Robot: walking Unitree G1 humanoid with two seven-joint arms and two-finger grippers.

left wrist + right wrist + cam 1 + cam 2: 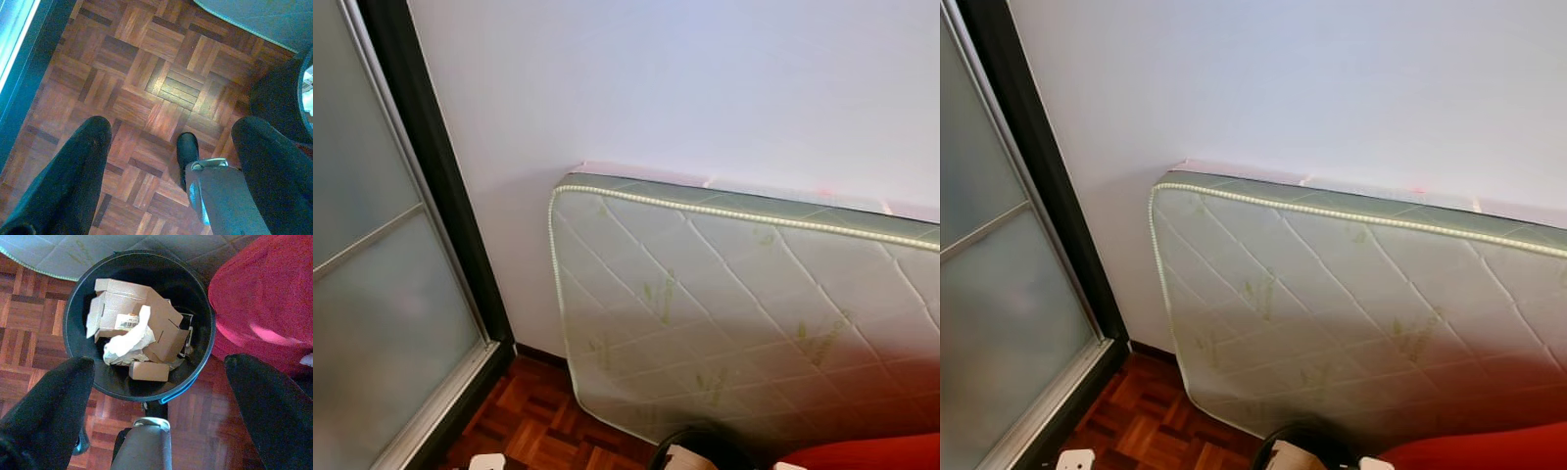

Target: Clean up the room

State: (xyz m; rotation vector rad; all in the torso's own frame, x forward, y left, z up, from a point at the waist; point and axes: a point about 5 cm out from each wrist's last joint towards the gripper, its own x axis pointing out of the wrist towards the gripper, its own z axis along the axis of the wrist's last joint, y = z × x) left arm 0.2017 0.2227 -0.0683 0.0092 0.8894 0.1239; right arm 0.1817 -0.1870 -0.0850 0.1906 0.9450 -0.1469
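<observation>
1. Room clutter is sitting mostly in one place: a black bin [139,328] standing on the parquet floor [161,88], seen from above by the right wrist camera.
2. Going from largest to smallest, a white wall [705,88] is filling the head view from 12 to 3 o'clock.
3. A quilted mattress [744,304] with a green leaf print is standing on its long edge and leaning against this wall, from the centre toward 4 o'clock.
4. A frosted sliding door [382,294] in a dark frame is taking the 9 o'clock side of the head view.
5. A red cushioned object [264,298] is lying just beside the bin, at 2 o'clock from it in the right wrist view; what it is, I cannot tell.
6. The bin is holding a folded cardboard box [146,313] with a barcode label, a crumpled white paper [129,342] lying on it, and a smaller cardboard piece [149,371] near the rim.
7. The right gripper [156,396] is hovering above the bin with its fingers spread wide and holding nothing.
8. The left gripper [171,161] is hanging above bare parquet, its fingers also wide apart and holding nothing.
</observation>
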